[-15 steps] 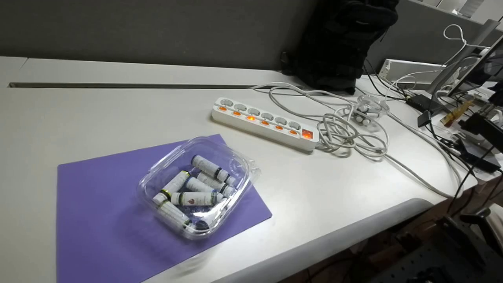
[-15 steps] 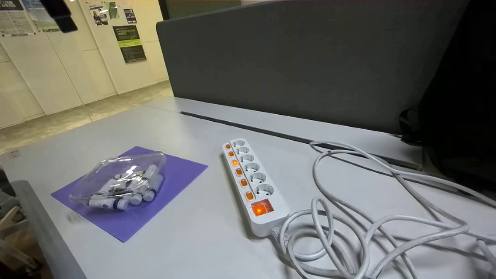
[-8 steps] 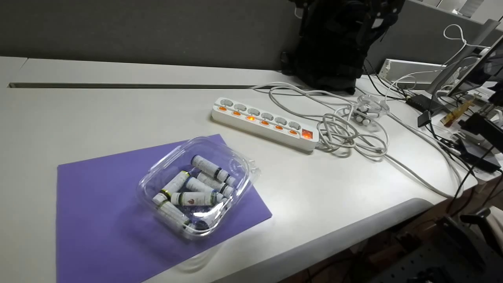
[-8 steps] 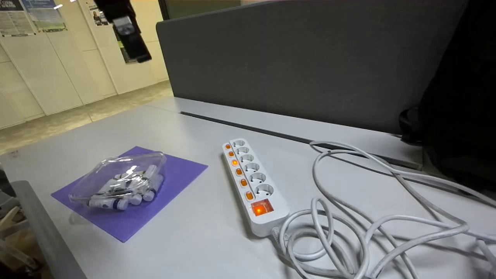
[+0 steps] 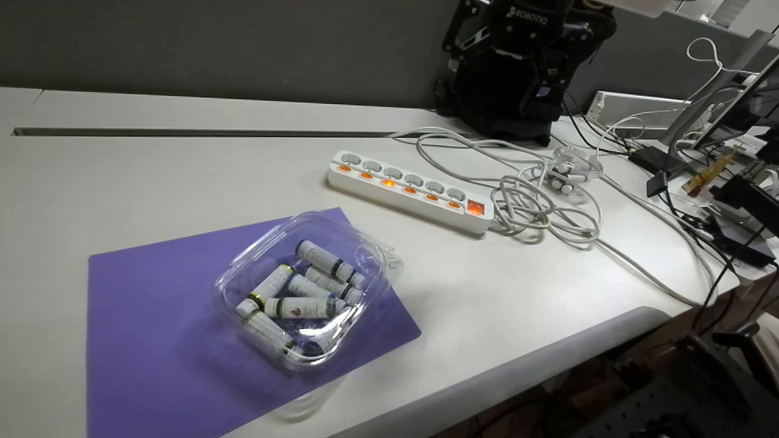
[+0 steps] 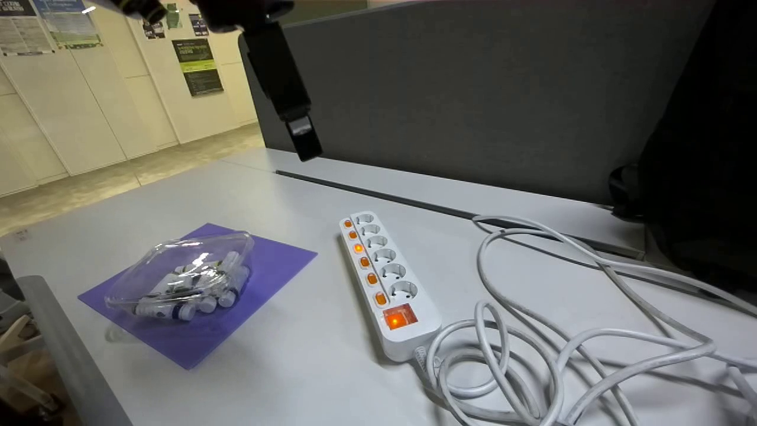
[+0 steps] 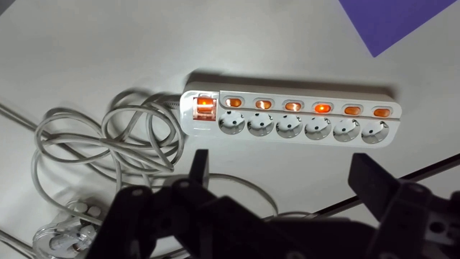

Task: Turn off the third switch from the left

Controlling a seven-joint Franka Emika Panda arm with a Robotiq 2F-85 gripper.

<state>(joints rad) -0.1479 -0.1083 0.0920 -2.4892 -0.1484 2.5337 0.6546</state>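
Wrist view: empty tool (image 7: 279, 163) gapes wide, and coiled cable (image 7: 108, 142) lies beside the power strip (image 7: 289, 92).

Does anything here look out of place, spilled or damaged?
Nothing looks spilled or damaged. Only the pale cable stands out: it lies in tangled loops beside one end of the power strip, rather than neatly coiled.

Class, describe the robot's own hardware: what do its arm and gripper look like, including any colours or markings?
The gripper is black and angular, with two jointed, blocky jaws. White ROBOTIQ lettering marks it in an exterior view. The arm shows a smooth white section there.
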